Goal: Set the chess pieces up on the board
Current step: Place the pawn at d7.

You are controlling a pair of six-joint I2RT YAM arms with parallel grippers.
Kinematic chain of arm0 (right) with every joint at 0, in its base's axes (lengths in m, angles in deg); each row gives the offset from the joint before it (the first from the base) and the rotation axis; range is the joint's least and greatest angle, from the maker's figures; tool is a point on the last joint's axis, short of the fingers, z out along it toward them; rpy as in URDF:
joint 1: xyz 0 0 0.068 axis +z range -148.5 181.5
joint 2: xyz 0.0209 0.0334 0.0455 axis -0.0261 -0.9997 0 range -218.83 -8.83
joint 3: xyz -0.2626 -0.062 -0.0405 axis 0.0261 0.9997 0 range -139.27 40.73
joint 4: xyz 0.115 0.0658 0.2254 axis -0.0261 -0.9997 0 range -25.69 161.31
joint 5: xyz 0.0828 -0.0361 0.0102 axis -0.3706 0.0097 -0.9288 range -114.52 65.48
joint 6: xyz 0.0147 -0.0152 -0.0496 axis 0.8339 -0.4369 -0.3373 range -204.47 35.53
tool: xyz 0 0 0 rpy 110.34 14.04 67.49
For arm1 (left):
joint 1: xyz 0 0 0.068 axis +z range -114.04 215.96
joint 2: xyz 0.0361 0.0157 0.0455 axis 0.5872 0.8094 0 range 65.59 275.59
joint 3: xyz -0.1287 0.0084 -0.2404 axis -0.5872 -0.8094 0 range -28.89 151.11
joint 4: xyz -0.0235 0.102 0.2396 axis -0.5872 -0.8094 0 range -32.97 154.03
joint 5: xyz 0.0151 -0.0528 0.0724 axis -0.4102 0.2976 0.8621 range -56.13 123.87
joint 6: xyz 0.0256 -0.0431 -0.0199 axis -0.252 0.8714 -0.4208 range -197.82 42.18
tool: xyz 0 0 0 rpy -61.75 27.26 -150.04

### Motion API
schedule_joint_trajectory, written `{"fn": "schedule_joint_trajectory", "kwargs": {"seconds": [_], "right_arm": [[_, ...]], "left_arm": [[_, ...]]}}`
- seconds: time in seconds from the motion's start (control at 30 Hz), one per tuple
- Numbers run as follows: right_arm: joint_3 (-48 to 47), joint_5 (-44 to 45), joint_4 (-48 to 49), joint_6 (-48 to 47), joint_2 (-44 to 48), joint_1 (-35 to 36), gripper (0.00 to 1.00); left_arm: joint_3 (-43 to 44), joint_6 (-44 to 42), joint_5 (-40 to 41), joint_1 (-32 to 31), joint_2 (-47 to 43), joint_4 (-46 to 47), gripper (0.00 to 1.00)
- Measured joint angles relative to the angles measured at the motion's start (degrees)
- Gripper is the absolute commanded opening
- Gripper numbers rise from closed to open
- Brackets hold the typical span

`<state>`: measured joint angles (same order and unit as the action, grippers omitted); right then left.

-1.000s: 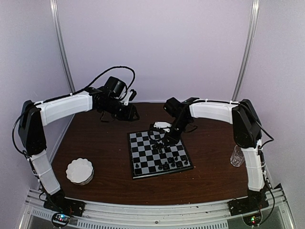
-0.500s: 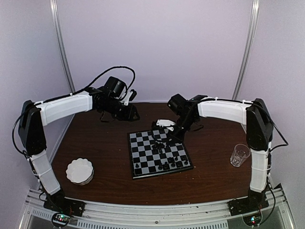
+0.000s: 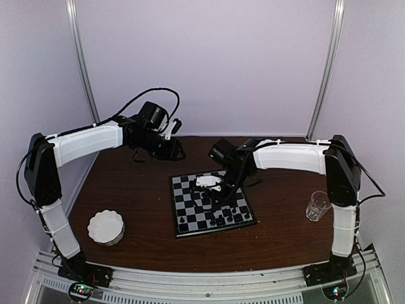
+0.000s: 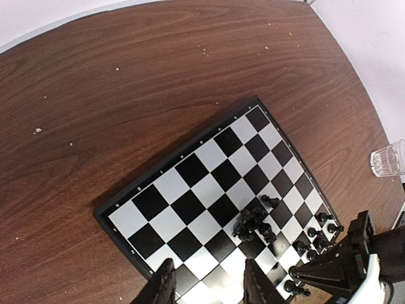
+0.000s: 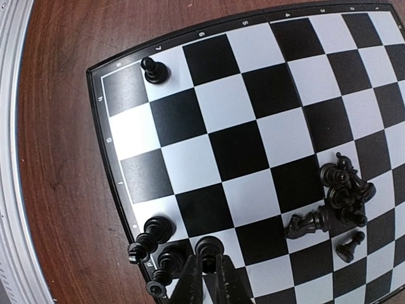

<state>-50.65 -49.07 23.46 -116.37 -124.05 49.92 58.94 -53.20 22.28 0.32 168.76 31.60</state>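
Right gripper [image 5: 207,258] over board [image 5: 190,120] edge, fingers clamped on piece [image 5: 207,244]; toppled pieces [image 5: 342,190] heaped near it. Left gripper [image 4: 209,282] fingers spread, empty, board below.

White scalloped dish [image 3: 105,227] near left table [image 3: 145,247] edge — clear glass [image 3: 316,206] upright, far right.

Most of the board [image 5: 253,95] lies bare under my right gripper [image 5: 209,256], open from above. A toppled heap of chess pieces [image 5: 342,190] blocks one side, standing ones line the board's edge away from it, and a lone pawn [image 5: 154,69] holds the corner.
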Motion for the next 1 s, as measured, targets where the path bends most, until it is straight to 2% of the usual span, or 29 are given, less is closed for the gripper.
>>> {"fn": "schedule_joint_trajectory", "kwargs": {"seconds": [1.0], "right_arm": [[2.8, 2.9, 1.6, -1.4, -1.4, 0.1, 0.08]], "left_arm": [[0.0, 0.0, -0.1, 0.0, 0.0, 0.9, 0.38]]}}
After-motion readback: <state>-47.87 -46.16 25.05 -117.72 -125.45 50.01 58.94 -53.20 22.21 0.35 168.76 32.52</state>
